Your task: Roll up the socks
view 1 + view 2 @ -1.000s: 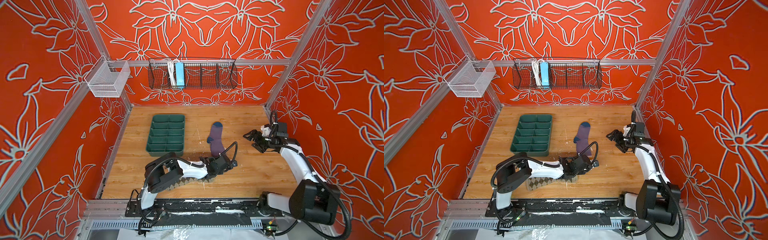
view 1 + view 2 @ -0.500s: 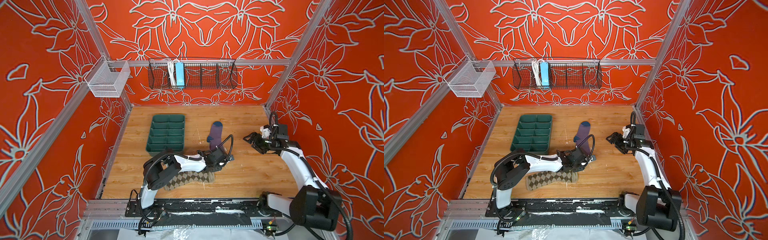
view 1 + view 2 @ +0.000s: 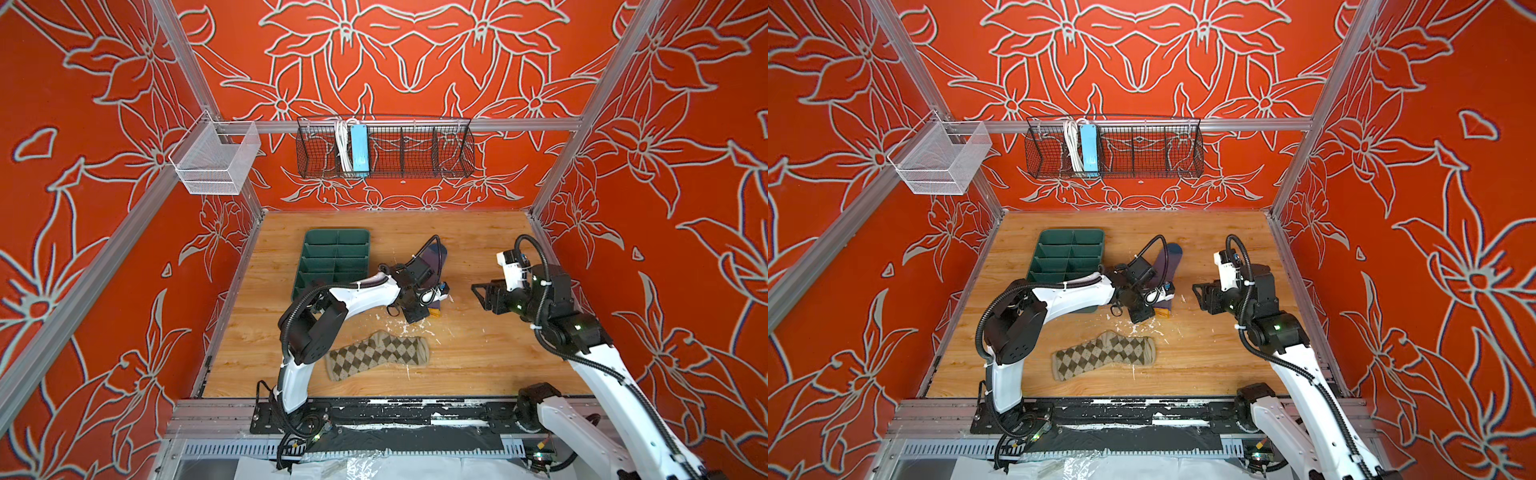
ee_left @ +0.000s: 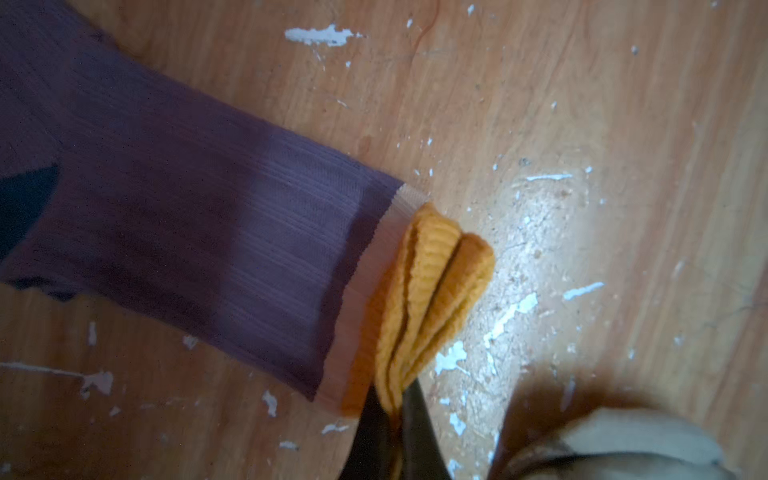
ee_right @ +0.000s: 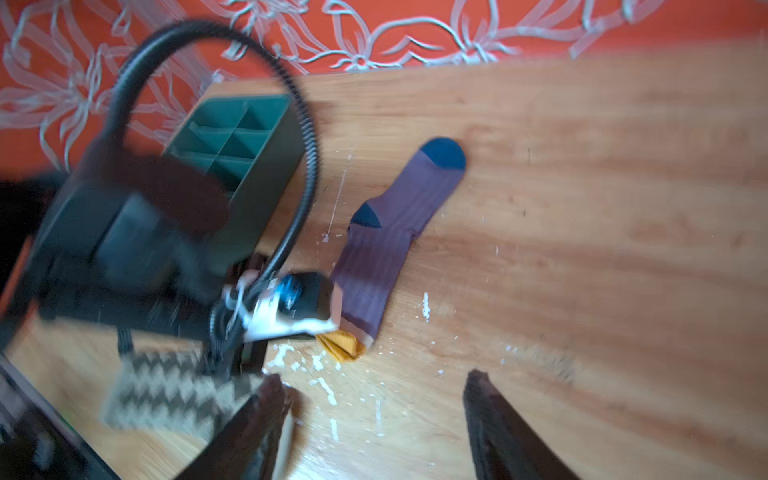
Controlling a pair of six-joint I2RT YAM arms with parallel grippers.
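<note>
Early stage, nothing rolled yet. The purple sock (image 5: 386, 249) lies flat at full length on the table (image 3: 478, 353), just beside the tray (image 3: 305, 266) on the tray's side facing the right arm, with its toe toward the back wall.

The left gripper (image 4: 392, 411) is down at the sock's near end, jaws pressed together and pinching the yellow cuff (image 4: 432, 291). The cuff is bunched into a few folds between them. Can't tell if it is lifted off the wood. This looks like the very start of the first turn; the leg and foot are not wound at all.

The right gripper (image 5: 374, 415) hangs over the table, farther from the tray than the purple sock and apart from it. Its jaws are spread and hold nothing.

The argyle sock (image 3: 376, 353) lies flat and unrolled, nearer the robot than the tray. It is close to the pinched cuff but not touching it, and no gripper is on it. The tray compartments that show are empty.

Left to do, by my read: roll the purple sock from cuff to toe, then do the same with the argyle one, unless the two are meant to be stacked first. Almost the whole task remains.
</note>
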